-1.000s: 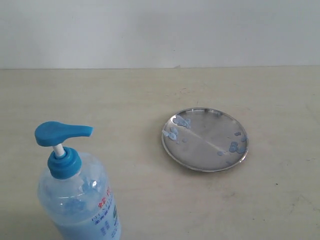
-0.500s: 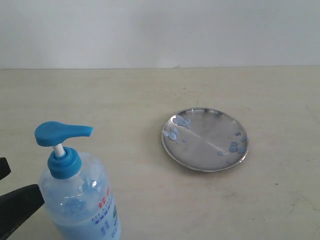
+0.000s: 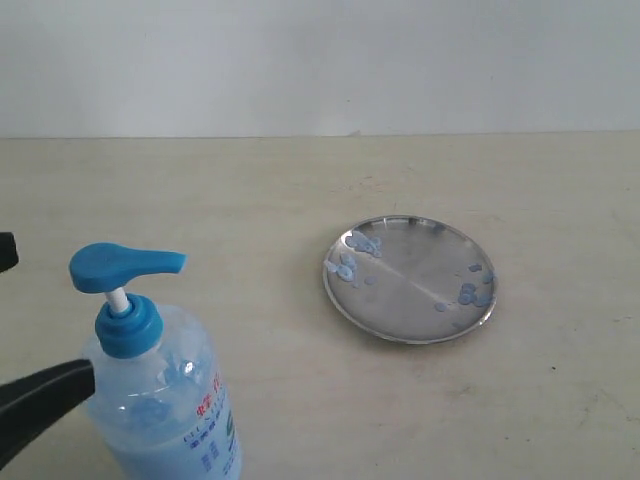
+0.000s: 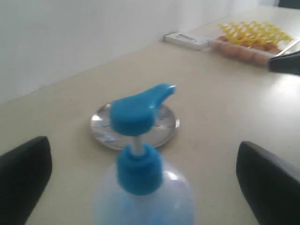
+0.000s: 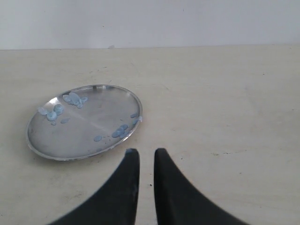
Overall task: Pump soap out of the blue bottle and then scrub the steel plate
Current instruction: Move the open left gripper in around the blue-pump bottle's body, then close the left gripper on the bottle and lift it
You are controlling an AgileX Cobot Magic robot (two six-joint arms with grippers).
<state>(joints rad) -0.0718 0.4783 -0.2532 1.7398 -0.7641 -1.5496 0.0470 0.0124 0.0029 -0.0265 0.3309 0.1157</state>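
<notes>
Left gripper (image 4: 143, 161) straddling blue bottle (image 3: 165, 395), label illegible

There was one bottle (image 3: 160, 400), one plate (image 3: 412, 283) and one table (image 3: 250, 200). Soap blobs (image 3: 365, 243) sat on the plate in two clusters, too small to count exactly. Two grippers showed, the left gripper (image 4: 143, 154) and the right gripper (image 5: 146, 152), each with two fingers. Farther off lay one white box (image 4: 185, 40) and one yellow-topped tray (image 4: 248, 40).

Small printed label (image 3: 212, 422) on blue bottle (image 3: 150, 385) — red, blue characters, too blurred to read
</notes>
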